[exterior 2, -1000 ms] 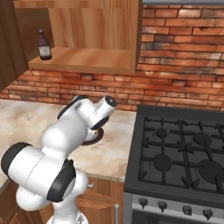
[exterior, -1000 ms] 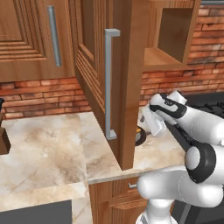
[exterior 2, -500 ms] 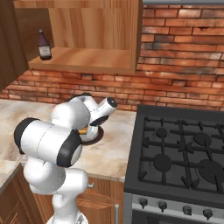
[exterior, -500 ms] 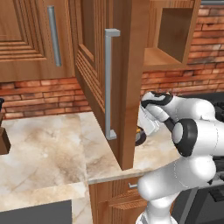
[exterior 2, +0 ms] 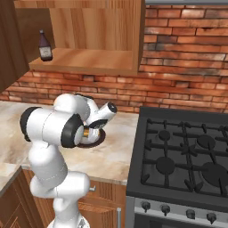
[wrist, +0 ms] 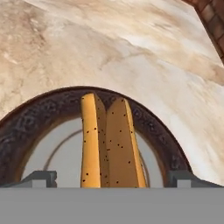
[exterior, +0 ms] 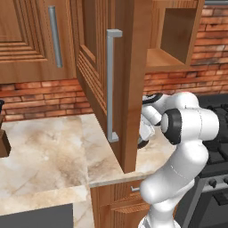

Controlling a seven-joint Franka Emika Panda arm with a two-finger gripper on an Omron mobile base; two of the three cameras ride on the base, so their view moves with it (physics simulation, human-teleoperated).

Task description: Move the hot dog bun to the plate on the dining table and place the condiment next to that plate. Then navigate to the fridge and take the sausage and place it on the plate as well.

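The hot dog bun (wrist: 107, 142), tan and split, lies in a dark-rimmed dish (wrist: 26, 116) on the marbled kitchen counter. My gripper (wrist: 111, 179) hangs open just above it. Its fingertips (wrist: 41, 178) stand on either side of the bun and touch nothing. In the right base view the dish (exterior 2: 100, 137) shows under my folded arm. The condiment (exterior 2: 43, 46), a small dark bottle, stands on the open wooden shelf above the counter at the left. The dining table with its plate, the fridge and the sausage are out of view.
An open cabinet door (exterior: 127, 84) with a steel handle (exterior: 111, 84) hangs close to the left of my arm. A black gas stove (exterior 2: 187, 156) adjoins the counter (exterior: 44, 147) on the right. A brick wall runs behind.
The arm has folded in, its elbow swinging away from the cameras, and the hand has come down closer over the dish. The jaws stay wide.
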